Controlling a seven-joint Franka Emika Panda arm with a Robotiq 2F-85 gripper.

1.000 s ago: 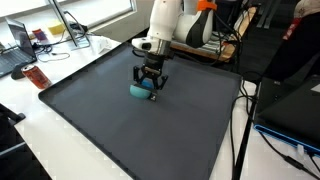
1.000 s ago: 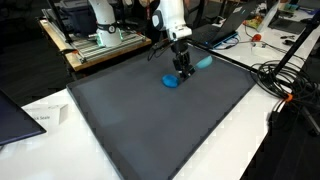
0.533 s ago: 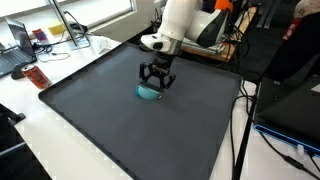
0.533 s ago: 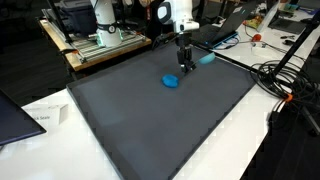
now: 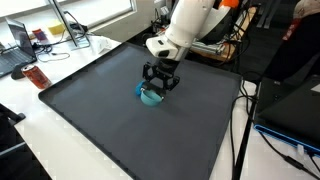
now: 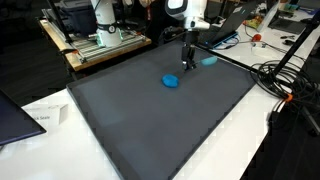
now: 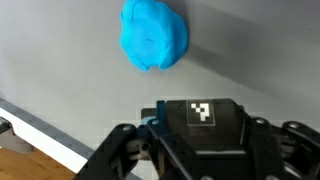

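A round bright blue lump [image 7: 153, 37] lies on the dark grey mat [image 5: 120, 130] and shows in both exterior views [image 5: 149, 96] [image 6: 172, 81]. My gripper [image 7: 200, 140] hangs just above the mat beside it [image 5: 159, 85] [image 6: 188, 62]. Between its fingers sits a light blue object. The jaws are part open on that object. The fingertips themselves grip it.
A lighter blue object [image 6: 207, 60] is held above the mat by the gripper. Cables [image 6: 290, 85] trail off one side. A red can [image 5: 35, 77] and a laptop [image 5: 20, 45] stand on the white table. My own base [image 6: 100, 30] stands behind.
The arm has risen and drifted sideways off the blue lump, which stays where it was on the mat. The jaws have stayed part open on the light blue object.
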